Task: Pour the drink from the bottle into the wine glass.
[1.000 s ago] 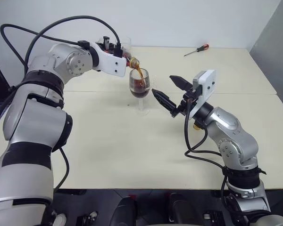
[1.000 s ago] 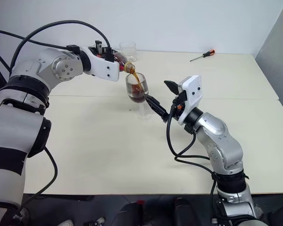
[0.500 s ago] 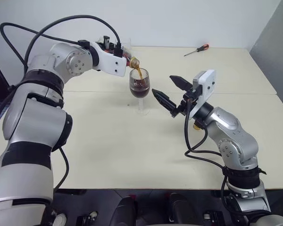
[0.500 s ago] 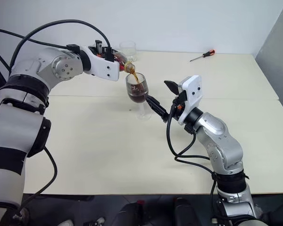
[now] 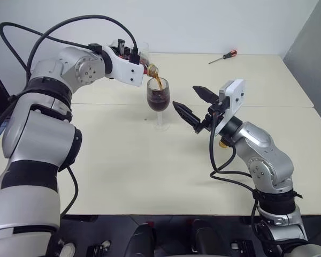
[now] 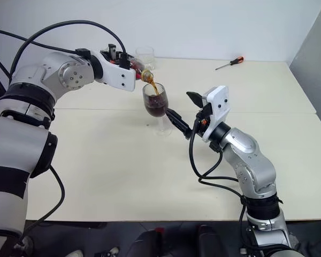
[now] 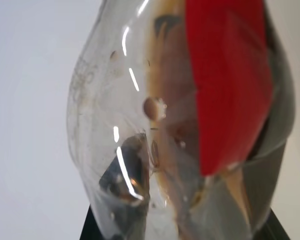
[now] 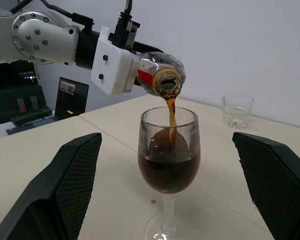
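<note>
R gripper (image 5: 195,104) hovers just beside the wine glass (image 5: 159,101), fingers spread wide, holding nothing, pointing toward the glass bowl; no change vs. 1 s ago. Wine glass stands upright on the cream table (image 5: 150,160), near its middle seam; the drink (image 8: 169,173) now sits a little higher in the bowl than before, approx. half full. Above the rim, bottle (image 8: 157,75) is pinched in L gripper (image 6: 129,67), long axis approx. level, mouth tipped slightly down toward R arm's side; thin brown stream falls into the glass. Arm pose unchanged. Further back: clear tumbler (image 8: 237,111); red-handled screwdriver (image 5: 223,57) near far edge.
</note>
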